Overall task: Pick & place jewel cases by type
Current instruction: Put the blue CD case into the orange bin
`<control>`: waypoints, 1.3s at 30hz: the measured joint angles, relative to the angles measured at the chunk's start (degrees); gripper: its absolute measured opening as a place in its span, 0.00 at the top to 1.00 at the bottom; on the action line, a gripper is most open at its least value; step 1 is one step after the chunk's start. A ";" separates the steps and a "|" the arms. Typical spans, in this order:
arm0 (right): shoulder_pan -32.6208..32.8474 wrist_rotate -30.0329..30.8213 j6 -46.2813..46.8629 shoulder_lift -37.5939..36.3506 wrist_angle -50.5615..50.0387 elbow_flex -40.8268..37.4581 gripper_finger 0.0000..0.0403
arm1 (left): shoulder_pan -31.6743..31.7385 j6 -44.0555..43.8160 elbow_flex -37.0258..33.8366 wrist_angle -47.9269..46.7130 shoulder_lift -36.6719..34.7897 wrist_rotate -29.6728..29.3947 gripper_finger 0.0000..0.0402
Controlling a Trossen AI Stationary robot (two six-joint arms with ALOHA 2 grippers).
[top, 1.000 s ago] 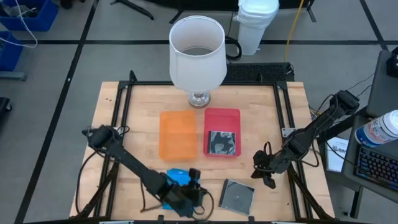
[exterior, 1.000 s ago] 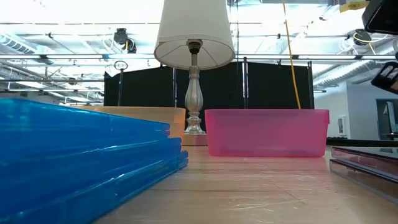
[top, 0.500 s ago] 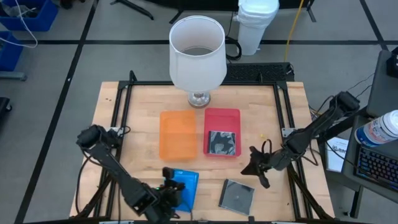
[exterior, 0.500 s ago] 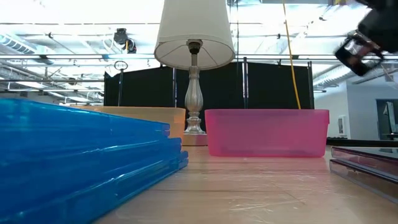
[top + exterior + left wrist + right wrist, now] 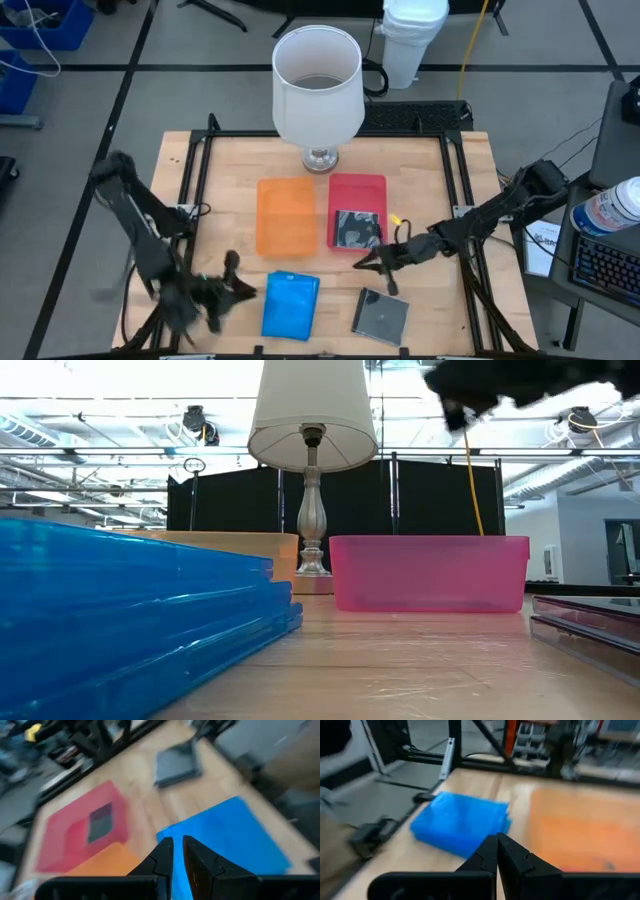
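Note:
A stack of bright blue jewel cases (image 5: 290, 305) (image 5: 130, 610) (image 5: 225, 840) (image 5: 460, 822) lies flat near the table's near edge. One dark jewel case (image 5: 381, 313) (image 5: 175, 765) lies flat to its right. Another dark case (image 5: 356, 228) (image 5: 100, 822) lies in the red tray (image 5: 357, 185). My left gripper (image 5: 228, 290) (image 5: 177, 852) hovers left of the blue stack, slightly open and empty. My right gripper (image 5: 362, 264) (image 5: 497, 850) hovers between the red tray and the loose dark case, shut and empty.
The orange tray (image 5: 285, 215) (image 5: 585, 825) sits left of the red tray (image 5: 430, 572) at mid table. A lamp with a white shade (image 5: 317, 90) stands at the far edge. Black frame rails run along the table's left and right sides.
My left gripper has drawn back from over the blue stack toward the table's left, its arm swinging out wide. The blue stack has stayed where it was. My right gripper has travelled from the right side toward the table's middle, below the red tray.

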 joint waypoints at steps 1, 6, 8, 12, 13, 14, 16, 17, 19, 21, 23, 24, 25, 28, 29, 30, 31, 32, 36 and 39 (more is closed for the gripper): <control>-0.40 1.06 -3.09 1.60 0.30 2.02 1.00 | 0.96 1.49 -3.31 3.79 -4.24 3.21 0.87; -0.65 11.43 -13.15 8.91 0.49 11.74 1.00 | 7.39 3.21 -20.41 21.77 -21.04 19.36 0.87; -0.59 11.52 -15.35 11.41 0.23 14.38 1.00 | 8.64 2.18 -25.77 26.06 -25.64 22.36 0.87; -0.01 9.98 -17.86 15.41 -0.92 17.31 1.00 | 8.33 -1.92 -33.19 27.91 -30.63 22.25 0.87; 0.25 9.96 -17.86 16.30 -0.86 17.78 1.00 | 8.05 -3.52 -34.36 27.89 -30.93 21.28 0.87; 0.63 9.94 -17.45 16.96 -0.70 18.01 1.00 | 7.71 -5.03 -35.29 27.91 -30.97 20.45 0.87; 1.48 10.06 -16.26 18.07 -0.68 18.26 1.00 | 6.97 -7.21 -36.43 27.69 -30.41 19.85 0.87; 2.06 10.08 -15.84 18.61 -0.80 18.44 1.00 | 6.49 -8.14 -36.64 27.28 -29.89 19.83 0.87; 3.42 10.11 -15.88 19.90 0.11 18.45 1.00 | 5.18 -8.72 -36.71 26.18 -28.47 19.74 0.87; 4.67 10.20 -17.49 21.68 2.00 18.48 1.00 | 3.41 -8.76 -36.71 25.38 -26.89 19.85 0.87; 5.48 10.18 -17.82 23.76 3.76 19.13 1.00 | 1.68 -9.89 -36.71 25.29 -25.01 19.95 0.88; 5.64 10.20 -17.04 24.92 3.94 20.22 1.00 | 1.01 -11.15 -36.71 24.73 -24.08 20.00 0.90; 5.63 10.22 -16.26 26.11 3.90 21.71 1.00 | 0.32 -12.64 -36.71 24.10 -23.12 20.02 0.92; 5.23 10.37 -13.17 29.61 0.22 27.56 1.00 | -1.21 -17.22 -36.71 23.70 -20.03 19.89 0.98; 5.04 10.35 -11.98 30.78 -2.24 29.84 1.00 | -1.51 -18.35 -36.71 24.07 -18.72 19.58 0.98; 4.95 10.34 -10.73 31.82 -5.53 32.04 1.00 | -1.60 -19.36 -36.68 24.50 -17.39 19.05 0.98; 4.65 10.37 -9.49 32.91 -8.87 34.22 1.00 | -1.77 -20.13 -36.43 24.47 -16.02 18.43 0.98; 4.33 10.38 -8.00 33.89 -11.75 36.52 1.00 | -1.74 -20.71 -36.08 24.50 -14.53 18.23 0.97; 2.65 11.71 -0.52 35.09 -19.77 41.81 1.00 | -1.76 -21.17 -33.65 24.36 -8.33 18.18 0.99; 1.35 11.67 4.65 34.56 -23.77 42.30 1.00 | -2.65 -19.51 -30.99 23.77 -3.86 15.54 0.98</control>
